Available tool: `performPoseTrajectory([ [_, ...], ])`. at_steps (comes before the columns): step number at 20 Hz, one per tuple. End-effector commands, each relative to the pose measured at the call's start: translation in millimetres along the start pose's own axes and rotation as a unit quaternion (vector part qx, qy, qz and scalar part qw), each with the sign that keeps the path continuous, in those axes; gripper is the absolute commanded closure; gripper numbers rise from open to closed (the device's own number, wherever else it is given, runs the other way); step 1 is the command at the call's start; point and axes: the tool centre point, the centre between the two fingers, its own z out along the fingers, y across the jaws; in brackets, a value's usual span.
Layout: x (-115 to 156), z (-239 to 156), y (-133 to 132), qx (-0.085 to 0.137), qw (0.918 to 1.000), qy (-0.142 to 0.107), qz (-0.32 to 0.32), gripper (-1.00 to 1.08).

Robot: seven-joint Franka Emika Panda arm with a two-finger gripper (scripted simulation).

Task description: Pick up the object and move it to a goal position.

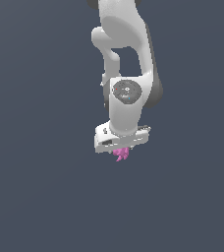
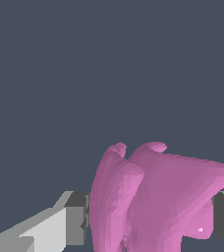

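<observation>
The object [image 1: 121, 154] is a small pink-magenta lumpy thing with short lobes, poking out just below the white hand of the arm in the exterior view. Up close in the wrist view the object [image 2: 158, 202] fills the space between the two grey fingertips [image 2: 76, 224], which sit against its sides. My gripper [image 2: 153, 224] is shut on the object. In the exterior view the gripper [image 1: 122, 151] is mostly hidden behind the hand, and only the object's lower lobes show.
The white arm [image 1: 126, 54] reaches down from the top of the exterior view. A plain dark grey-blue surface [image 1: 35, 187] lies all around.
</observation>
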Motion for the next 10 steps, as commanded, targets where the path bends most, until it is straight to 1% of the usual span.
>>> performPoseTrajectory([
  [1, -7.9, -23.9, -11.2, 0.0, 1.0, 0.0, 0.0, 1.08],
  [10, -37.7, -117.6, -54.9, -0.001, 1.0, 0.0, 0.0, 1.08],
])
